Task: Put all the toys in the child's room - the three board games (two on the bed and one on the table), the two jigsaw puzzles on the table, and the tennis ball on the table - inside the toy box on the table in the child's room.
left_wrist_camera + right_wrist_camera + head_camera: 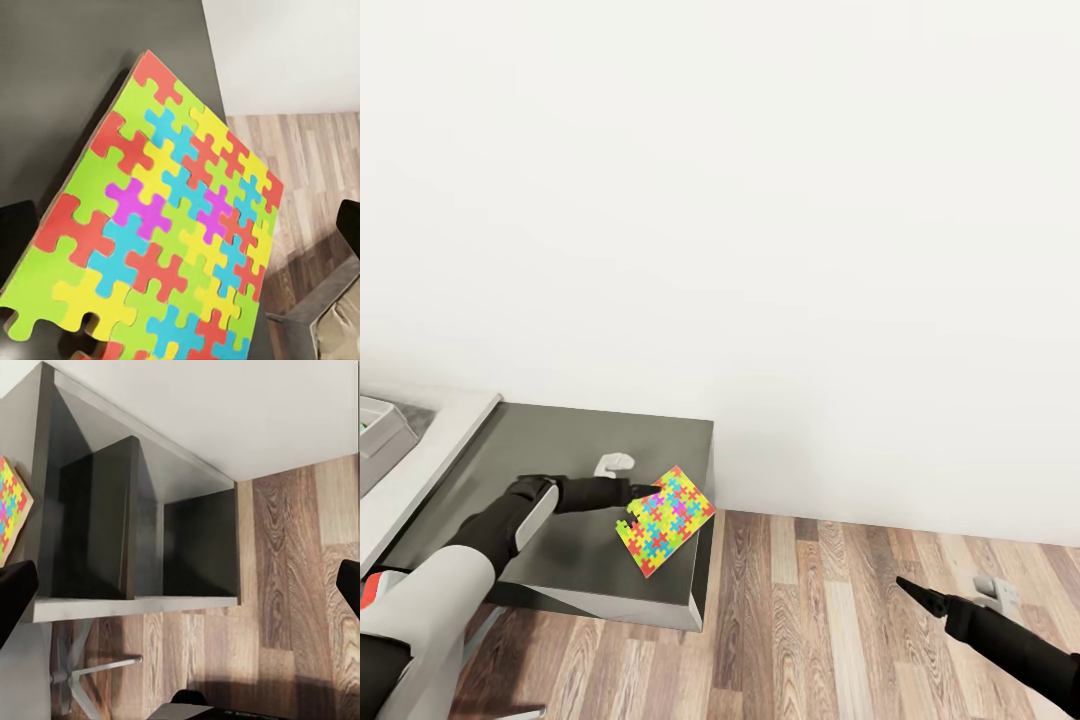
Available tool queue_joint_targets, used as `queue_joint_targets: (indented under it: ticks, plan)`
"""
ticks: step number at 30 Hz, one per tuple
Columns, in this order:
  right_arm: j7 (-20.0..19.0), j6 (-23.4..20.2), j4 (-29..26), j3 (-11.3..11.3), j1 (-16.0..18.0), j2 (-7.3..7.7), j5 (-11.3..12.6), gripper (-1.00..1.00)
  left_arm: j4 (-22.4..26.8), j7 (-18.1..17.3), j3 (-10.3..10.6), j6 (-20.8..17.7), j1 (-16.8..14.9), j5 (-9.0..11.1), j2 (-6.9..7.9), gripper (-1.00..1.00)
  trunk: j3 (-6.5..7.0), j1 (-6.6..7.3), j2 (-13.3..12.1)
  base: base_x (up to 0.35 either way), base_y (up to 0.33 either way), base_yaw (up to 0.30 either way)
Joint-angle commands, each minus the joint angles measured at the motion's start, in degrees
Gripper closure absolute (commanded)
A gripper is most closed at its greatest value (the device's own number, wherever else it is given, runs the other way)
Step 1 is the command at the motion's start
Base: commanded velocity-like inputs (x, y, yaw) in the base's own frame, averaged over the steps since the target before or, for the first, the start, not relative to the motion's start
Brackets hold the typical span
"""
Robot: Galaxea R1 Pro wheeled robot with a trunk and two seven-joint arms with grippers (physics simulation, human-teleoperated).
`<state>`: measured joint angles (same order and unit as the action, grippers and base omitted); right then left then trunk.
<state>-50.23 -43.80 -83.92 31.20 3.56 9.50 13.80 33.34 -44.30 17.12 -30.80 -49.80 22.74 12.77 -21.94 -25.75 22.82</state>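
Left hand [632, 497]: we see its dark fingers at the near edge of the jigsaw puzzle [665, 521]; whether they grip it we cannot tell.
Jigsaw puzzle: just ahead of the left hand, on the dark worktop [560, 440], one corner past its edge.
Right hand [916, 592]: fingers spread apart, holding nothing, over the wood floor [830, 620].
Toy box [378, 432]: well behind the left hand.

jigsaw puzzle [664, 522] — matt card | cabinet top [590, 440] — smooth, dull grey | floor [840, 620] wood-grain planks

Jigsaw puzzle [664, 521] on cabinet [560, 450] (right edge)
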Motion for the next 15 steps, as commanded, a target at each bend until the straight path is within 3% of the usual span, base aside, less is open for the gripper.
queue_joint_targets:
  ticks: [1, 15]
  plan:
    - [-0.16, -0.32, -0.02, 0.41, 0.04, 0.0, 0.15, -1.0, 0.05, 0.09, 0.25, -0.42, -0.08, 0.55, 0.12, -1.0, -0.09, -0.03, 0.1, 0.0, 0.0, 0.0]
    - [-2.03, -0.32, -0.1, 1.82, 0.04, -0.12, 0.12, -1.0, 0.06, 0.33, 0.11, -0.49, -0.12, 0.63, 0.65, -1.0, -0.09, -0.03, 0.1, 0.0, 0.0, 0.0]
